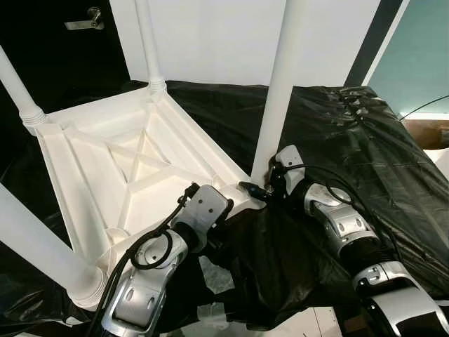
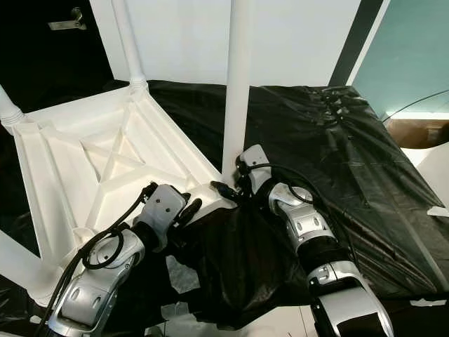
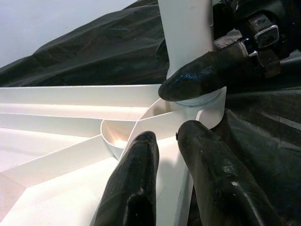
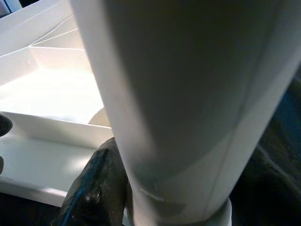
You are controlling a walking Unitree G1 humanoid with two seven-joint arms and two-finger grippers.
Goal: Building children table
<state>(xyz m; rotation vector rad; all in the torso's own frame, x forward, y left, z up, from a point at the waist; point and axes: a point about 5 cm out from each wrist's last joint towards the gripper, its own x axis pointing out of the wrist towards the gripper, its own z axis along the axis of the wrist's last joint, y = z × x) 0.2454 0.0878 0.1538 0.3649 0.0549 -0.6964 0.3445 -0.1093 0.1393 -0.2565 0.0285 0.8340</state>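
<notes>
A small white plastic table [image 1: 133, 168] lies upside down on a big black sheet [image 1: 351, 140] that covers everything under it, so I can't tell what is below the sheet. The ribs on the table's underside face up and make a cross shape in the middle. Four round white legs stick up from its corners. The near-right leg [image 1: 277, 91] stands straight up in its corner socket, and its top is cut off by the edge of the picture. The far leg [image 1: 149, 42] and the two left legs are cut off too. The right claw [image 1: 261, 188] is at the bottom of the near-right leg, right by the socket. One black finger [image 4: 96, 188] is beside the leg, and the other finger is hidden behind the leg, so it looks like the claw is open around the leg and not yet closed on it. From the right wrist the leg is so close that it is blurry and blocks most of the rest. The left claw [image 3: 167, 160] is at the near edge of the table, just beside that same corner. Its two fat black fingers are nearly together, with only a thin gap, and they rest on the white rim without holding anything that I can see. Behind the table are a white wall [image 1: 210, 35] and a dark door with a metal handle [image 1: 88, 19].
</notes>
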